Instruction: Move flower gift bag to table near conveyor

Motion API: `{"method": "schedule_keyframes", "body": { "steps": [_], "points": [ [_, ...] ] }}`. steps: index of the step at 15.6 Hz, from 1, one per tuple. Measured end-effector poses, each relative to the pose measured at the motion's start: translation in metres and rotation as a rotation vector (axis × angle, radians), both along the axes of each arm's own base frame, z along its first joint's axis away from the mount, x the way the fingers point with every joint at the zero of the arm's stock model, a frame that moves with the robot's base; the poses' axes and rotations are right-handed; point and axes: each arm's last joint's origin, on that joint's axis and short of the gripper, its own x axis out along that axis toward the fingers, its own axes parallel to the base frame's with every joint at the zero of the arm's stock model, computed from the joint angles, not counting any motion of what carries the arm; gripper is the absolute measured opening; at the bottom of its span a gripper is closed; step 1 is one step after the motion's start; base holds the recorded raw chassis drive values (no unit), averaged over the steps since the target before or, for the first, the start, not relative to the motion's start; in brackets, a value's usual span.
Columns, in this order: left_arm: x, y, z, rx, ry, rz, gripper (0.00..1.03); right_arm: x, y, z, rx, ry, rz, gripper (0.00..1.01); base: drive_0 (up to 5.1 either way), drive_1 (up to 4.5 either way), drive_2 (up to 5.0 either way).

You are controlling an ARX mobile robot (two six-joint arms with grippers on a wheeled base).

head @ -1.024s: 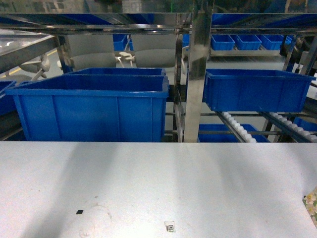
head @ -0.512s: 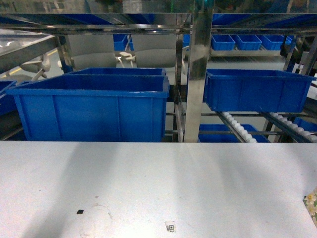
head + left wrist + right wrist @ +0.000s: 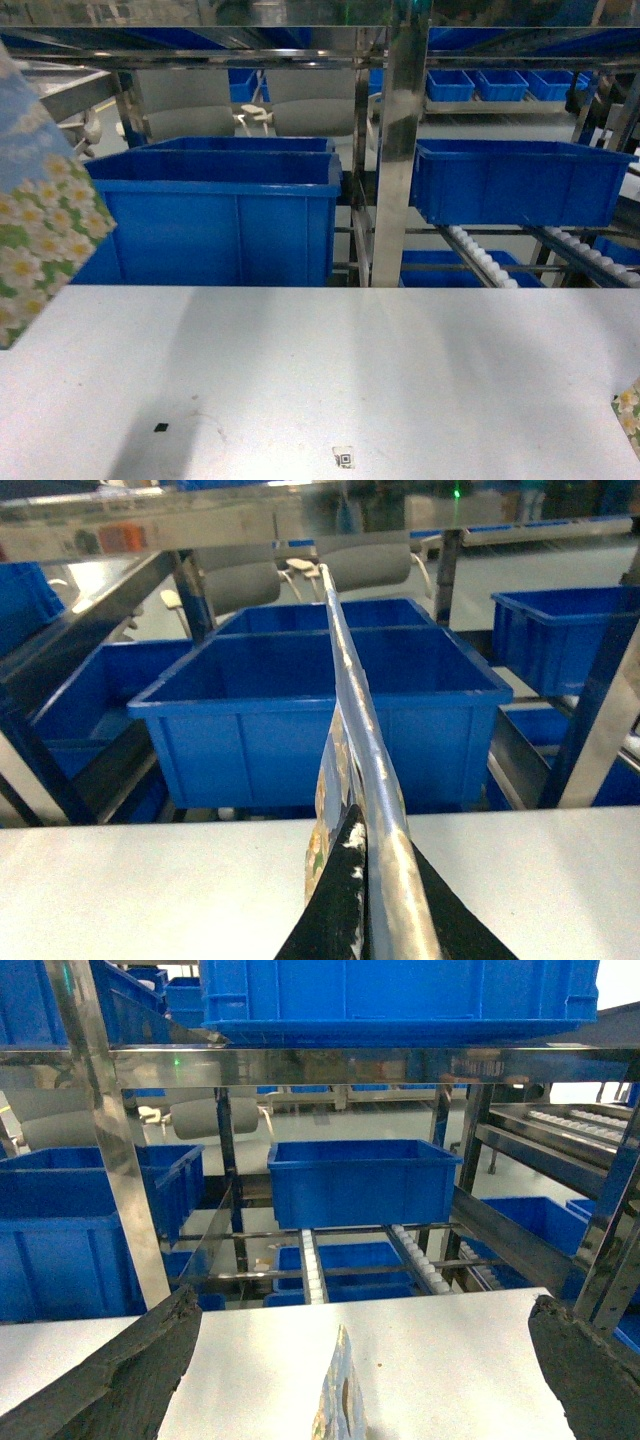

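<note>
The flower gift bag (image 3: 40,210), blue with white daisies and green leaves, hangs at the far left of the head view above the pale-grey table (image 3: 400,370). In the left wrist view the bag (image 3: 350,710) shows edge-on, and my left gripper (image 3: 375,845) is shut on its lower edge, one black finger (image 3: 335,920) on each side. My right gripper (image 3: 365,1305) is open wide above the table (image 3: 460,1350). A second floral bag (image 3: 340,1400) stands edge-on low between its fingers, untouched. It also peeks in as a floral corner (image 3: 628,410) at the head view's right edge.
A large blue bin (image 3: 210,215) sits just behind the table's far edge, with a second blue bin (image 3: 515,180) on a steel rack to the right. White conveyor rollers (image 3: 480,255) run under that bin. A shiny steel post (image 3: 400,150) stands between the bins.
The flower gift bag has come into the head view from the left, held up in the air; half a second ago it was out of frame. The floral corner at the right has barely moved.
</note>
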Motion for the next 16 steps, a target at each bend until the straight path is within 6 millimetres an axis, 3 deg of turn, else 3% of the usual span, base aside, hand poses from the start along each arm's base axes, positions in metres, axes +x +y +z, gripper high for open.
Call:
{"method": "schedule_keyframes", "body": {
  "steps": [5, 12, 16],
  "points": [
    [0.038, -0.01, -0.031, 0.017, 0.065, 0.069, 0.02, 0.0, 0.0, 0.0, 0.0, 0.0, 0.0, 0.98, 0.0, 0.0, 0.0],
    [0.053, -0.031, -0.065, 0.063, 0.16, 0.058, 0.02, 0.0, 0.0, 0.0, 0.0, 0.0, 0.0, 0.98, 0.0, 0.0, 0.0],
    [0.059, -0.027, -0.074, 0.045, 0.166, 0.089, 0.02, 0.0, 0.0, 0.0, 0.0, 0.0, 0.0, 0.98, 0.0, 0.0, 0.0]
  ]
}}
